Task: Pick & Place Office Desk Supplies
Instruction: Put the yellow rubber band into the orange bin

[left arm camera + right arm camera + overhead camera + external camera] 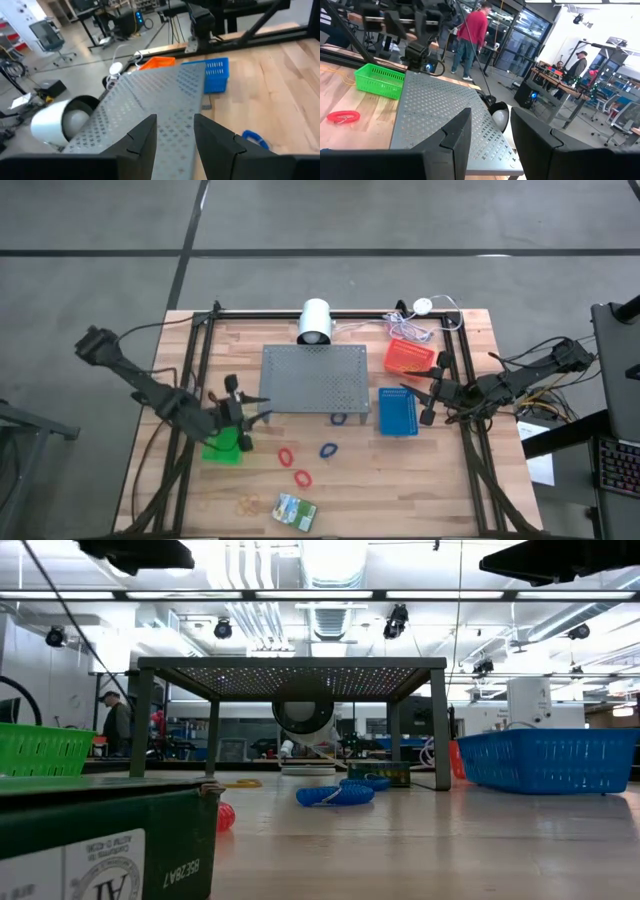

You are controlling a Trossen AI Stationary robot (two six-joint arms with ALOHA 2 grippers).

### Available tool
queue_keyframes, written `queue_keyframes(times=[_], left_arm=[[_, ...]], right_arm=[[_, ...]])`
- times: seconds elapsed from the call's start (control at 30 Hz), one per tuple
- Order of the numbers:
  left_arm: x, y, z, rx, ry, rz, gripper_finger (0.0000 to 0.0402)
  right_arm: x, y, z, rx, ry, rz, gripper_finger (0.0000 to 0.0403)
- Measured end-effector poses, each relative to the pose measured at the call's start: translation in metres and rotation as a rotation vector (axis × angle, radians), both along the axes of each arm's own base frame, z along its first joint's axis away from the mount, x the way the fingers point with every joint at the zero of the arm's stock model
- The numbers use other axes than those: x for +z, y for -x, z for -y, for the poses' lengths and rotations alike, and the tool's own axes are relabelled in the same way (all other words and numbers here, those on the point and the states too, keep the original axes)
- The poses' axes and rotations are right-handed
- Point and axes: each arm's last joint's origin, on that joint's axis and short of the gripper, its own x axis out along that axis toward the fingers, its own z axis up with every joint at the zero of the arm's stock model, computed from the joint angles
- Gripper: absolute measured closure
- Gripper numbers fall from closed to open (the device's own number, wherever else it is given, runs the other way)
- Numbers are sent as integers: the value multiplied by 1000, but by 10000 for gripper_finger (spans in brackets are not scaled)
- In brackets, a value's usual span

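While the right arm waits at the desk [440,480] side, the left claw [243,412] moves empty, fingers parted, above the green basket [222,448]. The right claw [428,392], likewise parted, is beside the blue basket [398,413]. Red bands [287,456] lie mid-desk; the crayon box [295,510] lies at the near edge.

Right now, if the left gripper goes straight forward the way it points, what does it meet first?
Probably the grey perforated stand: seen past the left gripper, whose fingers are open with nothing between them, its top lies directly ahead. The blue basket is farther on. Depth is uncertain.
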Motion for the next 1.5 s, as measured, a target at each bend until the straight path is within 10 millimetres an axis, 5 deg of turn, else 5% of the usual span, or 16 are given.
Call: queue_keyframes(times=[0.87, 1.23, 1.5], left_arm=[[-64, -61, 41, 171, 249, -147, 268], [-90, -85, 56, 492, 433, -224, 268], [-112, -95, 47, 664, 548, -155, 268]], right_arm=[[0, 0, 0, 0, 0, 0, 268], [0, 0, 0, 0, 0, 0, 268], [0, 0, 0, 0, 0, 0, 268]])
